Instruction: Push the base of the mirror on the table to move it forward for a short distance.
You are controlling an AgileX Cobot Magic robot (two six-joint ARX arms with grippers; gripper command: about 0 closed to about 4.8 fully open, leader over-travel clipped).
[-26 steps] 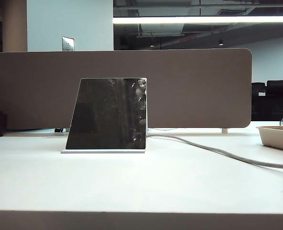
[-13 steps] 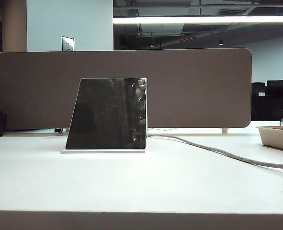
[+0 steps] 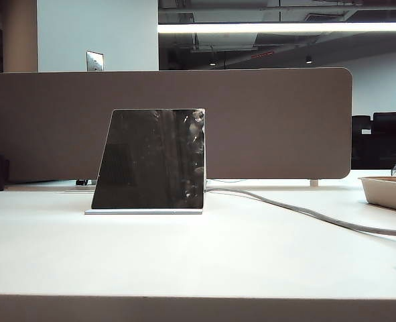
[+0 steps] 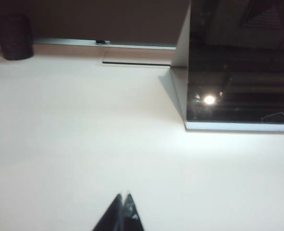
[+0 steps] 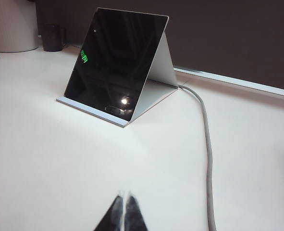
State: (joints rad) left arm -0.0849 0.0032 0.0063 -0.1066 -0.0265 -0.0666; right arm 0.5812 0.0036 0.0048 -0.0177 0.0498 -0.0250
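- Now the mirror [image 3: 149, 159] stands upright on the table [image 3: 204, 258], left of the middle in the exterior view, its dark glass facing the camera.
- Under it lies the base of the mirror [image 3: 144, 212], a thin white plate flat on the tabletop.
- Behind the mirror runs a wide dark brown divider panel [image 3: 278, 124]; a grey cable [image 3: 305, 212] goes from behind the mirror toward the right side.
- At the right edge sits a beige tray [image 3: 387, 191], well apart from the mirror.
- Left gripper [image 4: 125, 198] hovers over bare table, fingers pressed together, apart from the mirror [image 4: 240, 67].
- Right gripper [image 5: 122, 197] also has its fingers together, holding nothing, in front of the mirror [image 5: 115, 62] and beside the cable [image 5: 208, 149].
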